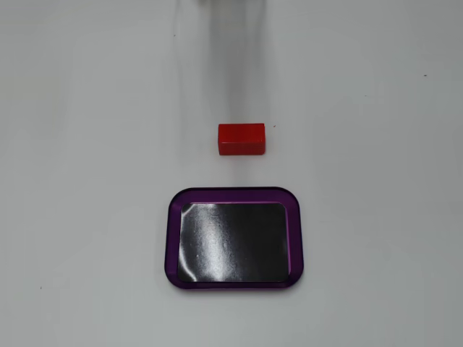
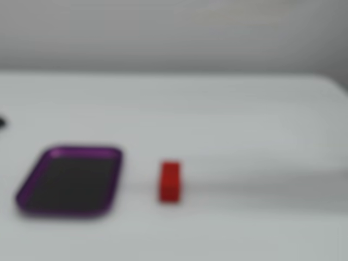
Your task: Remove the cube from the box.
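In both fixed views the red cube (image 1: pixel 241 138) (image 2: pixel 169 181) lies on the white table, outside the box. The box (image 1: pixel 236 196) (image 2: pixel 39 175) is a shallow tray with a purple rim and a glossy black floor, and nothing lies in it. In a fixed view from above the cube sits a short gap above the box's top rim. In a blurred fixed view from the side the cube stands just right of the box. No gripper or arm shows in either view; only a faint grey shadow streak runs from the top edge down to the cube.
The white table (image 1: pixel 87 144) surrounds both things. In a fixed view from the side the table's far edge (image 2: pixel 174 73) meets a grey wall, and a small dark spot (image 2: pixel 1 122) sits at the left edge.
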`<move>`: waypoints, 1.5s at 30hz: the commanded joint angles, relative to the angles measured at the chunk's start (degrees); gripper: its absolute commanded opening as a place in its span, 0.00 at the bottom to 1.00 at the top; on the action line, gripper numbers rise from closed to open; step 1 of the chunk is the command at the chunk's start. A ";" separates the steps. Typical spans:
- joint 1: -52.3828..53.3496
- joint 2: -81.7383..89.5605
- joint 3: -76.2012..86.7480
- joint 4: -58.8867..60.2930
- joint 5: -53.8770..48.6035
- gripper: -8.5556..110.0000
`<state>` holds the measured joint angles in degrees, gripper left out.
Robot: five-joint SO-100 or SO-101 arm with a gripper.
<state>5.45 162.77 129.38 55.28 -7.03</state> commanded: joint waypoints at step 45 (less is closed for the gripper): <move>-0.18 27.25 34.98 6.42 1.23 0.07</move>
<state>5.27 188.17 164.09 61.79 -5.27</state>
